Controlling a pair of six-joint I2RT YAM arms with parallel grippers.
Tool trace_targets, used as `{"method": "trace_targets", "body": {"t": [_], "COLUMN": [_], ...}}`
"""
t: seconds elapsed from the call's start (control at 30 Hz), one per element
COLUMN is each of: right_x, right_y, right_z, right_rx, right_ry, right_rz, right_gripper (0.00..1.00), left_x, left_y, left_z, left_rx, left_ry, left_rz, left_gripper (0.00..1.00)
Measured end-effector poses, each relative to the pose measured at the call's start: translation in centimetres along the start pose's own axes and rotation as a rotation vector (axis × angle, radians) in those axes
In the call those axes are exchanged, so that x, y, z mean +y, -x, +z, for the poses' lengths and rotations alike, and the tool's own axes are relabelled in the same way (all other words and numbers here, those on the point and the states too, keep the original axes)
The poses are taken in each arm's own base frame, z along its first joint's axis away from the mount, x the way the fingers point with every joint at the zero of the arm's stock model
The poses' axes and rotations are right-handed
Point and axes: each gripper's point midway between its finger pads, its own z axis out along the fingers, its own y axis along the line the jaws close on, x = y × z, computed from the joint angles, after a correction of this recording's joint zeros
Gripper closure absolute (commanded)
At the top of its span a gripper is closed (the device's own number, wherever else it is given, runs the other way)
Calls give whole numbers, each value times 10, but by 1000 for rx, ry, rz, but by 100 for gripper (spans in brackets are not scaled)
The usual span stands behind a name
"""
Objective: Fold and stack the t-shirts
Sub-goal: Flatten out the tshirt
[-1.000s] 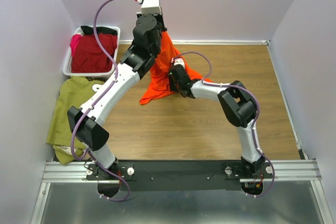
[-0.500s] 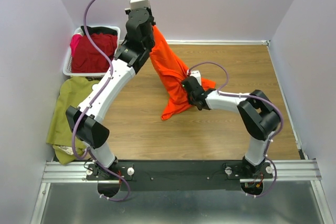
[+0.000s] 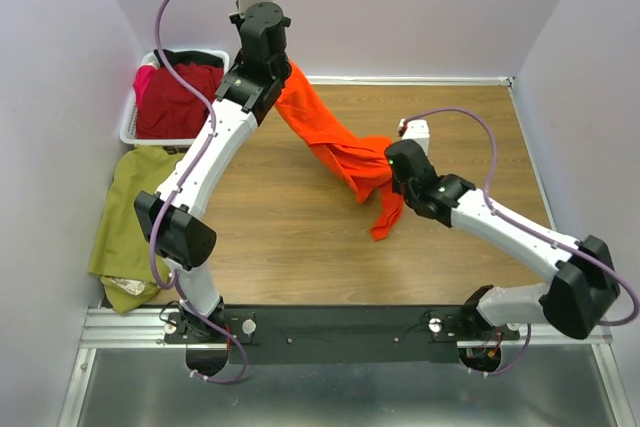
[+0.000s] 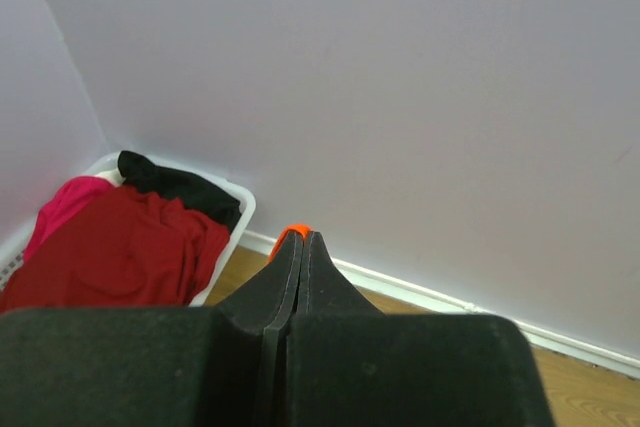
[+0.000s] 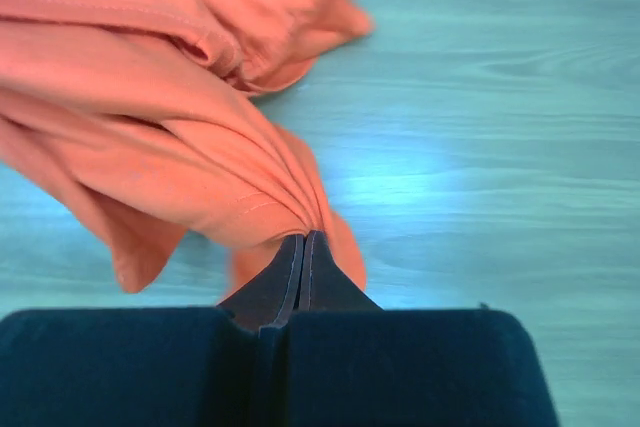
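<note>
While it is stretched over the wooden table point(image 3: 300, 247), the orange t-shirt point(image 3: 335, 147) is clamped at its far end by the left gripper point(image 4: 302, 240) and at its near right end by the right gripper point(image 5: 304, 239). A dark red t-shirt point(image 3: 180, 99) is held in the white basket point(image 3: 128, 129), far left; an olive t-shirt point(image 3: 135, 209) is spread just nearer.

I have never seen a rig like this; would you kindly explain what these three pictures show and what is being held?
This is a robot: a left arm and a right arm mounted on a black bar at the near edge of a wooden table. The overhead picture looks down on both; the other two come from a camera on each wrist. The left fingers and right fingers, black at the bottom of those views, are each shut on an orange t-shirt, stretched between them. A white basket at the far left holds a dark red shirt; an olive green shirt lies on the table next to it.
</note>
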Motion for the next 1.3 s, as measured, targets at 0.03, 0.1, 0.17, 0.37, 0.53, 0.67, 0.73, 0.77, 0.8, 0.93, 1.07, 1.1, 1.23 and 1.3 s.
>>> {"method": "trace_targets", "body": {"t": [0.03,0.1,0.17,0.37,0.53,0.67,0.73,0.77,0.8,0.93,1.07,1.1,1.23,1.3], "right_x": [-7,-20,-33,-70,-106,-126,-131,-132,-133,-127,-115,-115,-123,-133], "right_y": [7,21,42,113,171,187,188,188,187,182,171,168,150,138], "right_z": [-6,-17,-31,-84,-143,-171,-175,-176,-174,-154,-122,-115,-80,-56], "right_rx": [-18,-56,-106,-296,-463,-527,-537,-537,-534,-502,-456,-446,-386,-341], "right_ry": [-22,-65,-112,-220,-275,-306,-322,-331,-342,-417,-473,-483,-541,-569], "right_rz": [5,16,33,139,264,320,333,336,333,322,309,307,322,345], "right_gripper": [99,99,99,99,99,99,99,99,99,99,99,99,99,99], "left_x": [2,4,4,9,24,38,45,49,52,66,83,87,108,117], "left_y": [-2,-4,-5,-2,14,18,12,5,-2,-66,-172,-190,-262,-284], "left_z": [1,1,1,-10,-33,-61,-75,-81,-86,-110,-138,-143,-173,-184], "left_rx": [6,16,20,33,28,37,52,68,82,193,391,427,568,610], "left_ry": [5,9,8,-20,-55,-93,-114,-115,-119,-123,-79,-69,-12,19], "left_rz": [-1,-7,-16,-63,-132,-220,-280,-293,-315,-404,-450,-450,-472,-490], "left_gripper": [100,100,100,100,100,100,100,100,100,100,100,100,100,100]}}
